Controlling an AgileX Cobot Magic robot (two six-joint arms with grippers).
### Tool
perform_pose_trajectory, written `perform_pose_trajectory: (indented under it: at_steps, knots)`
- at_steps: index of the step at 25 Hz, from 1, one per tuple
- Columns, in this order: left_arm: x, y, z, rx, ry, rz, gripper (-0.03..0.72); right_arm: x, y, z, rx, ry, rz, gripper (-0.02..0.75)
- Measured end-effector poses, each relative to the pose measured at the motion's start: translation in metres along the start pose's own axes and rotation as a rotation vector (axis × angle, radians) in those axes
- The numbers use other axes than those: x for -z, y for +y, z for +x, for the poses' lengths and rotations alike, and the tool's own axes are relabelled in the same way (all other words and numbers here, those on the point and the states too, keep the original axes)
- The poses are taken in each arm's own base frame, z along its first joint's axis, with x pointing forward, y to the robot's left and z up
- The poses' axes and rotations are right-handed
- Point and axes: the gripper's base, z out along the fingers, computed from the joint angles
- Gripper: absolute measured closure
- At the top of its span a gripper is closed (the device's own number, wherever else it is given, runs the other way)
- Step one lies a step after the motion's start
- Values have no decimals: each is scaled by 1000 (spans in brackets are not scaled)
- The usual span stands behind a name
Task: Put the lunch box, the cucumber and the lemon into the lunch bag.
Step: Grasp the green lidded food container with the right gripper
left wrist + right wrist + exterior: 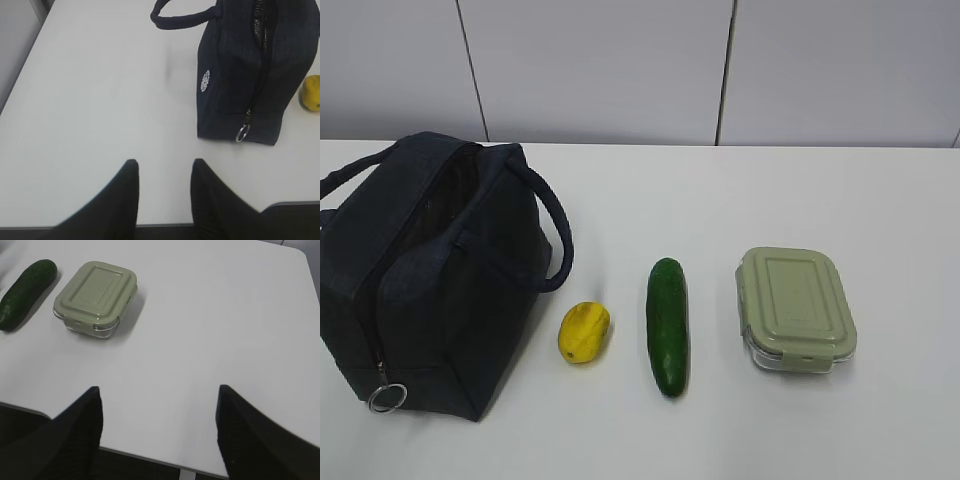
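Counter (pixel 840 200), white, is seen whole only in the exterior view, where four things are laid in a row. Lunch bag (pixel 430 270), dark navy, is set at the left with its top unzipped and gaping; one loop handle (pixel 552 240) is arched toward the lemon (pixel 584 332), and a metal ring pull (pixel 386 398) is hung at the low front corner. The lemon is placed just beside the bag, apart from it. The cucumber (pixel 668 326) is laid lengthwise between the lemon and the lunch box (pixel 795 309), touching neither. The lunch box is rested flat, sage-green lid up, clear base showing at its rim.

No arm is caught in the exterior view.

Left wrist view: the left end effector (pixel 164 172) is held over bare counter near the front edge, jaws parted a moderate way, nothing between them. Here alone a small round white logo (pixel 205 81) is shown on the bag's side. The ring pull and a sliver of the lemon at the right edge are also picked up; cucumber and lunch box are not.

Right wrist view: the right end effector (pixel 160 400) is spread wide and released, empty, over bare counter. The lunch box and cucumber are shown well ahead, to the left; bag and lemon are cut out of this view.
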Motion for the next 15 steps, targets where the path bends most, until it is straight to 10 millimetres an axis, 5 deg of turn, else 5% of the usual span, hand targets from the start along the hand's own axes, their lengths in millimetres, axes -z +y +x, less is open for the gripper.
perform_pose_trajectory:
  at_steps: [15]
  knots:
    - [0, 0, 0, 0, 0, 0, 450, 10, -1, -7, -3, -39, 3, 209]
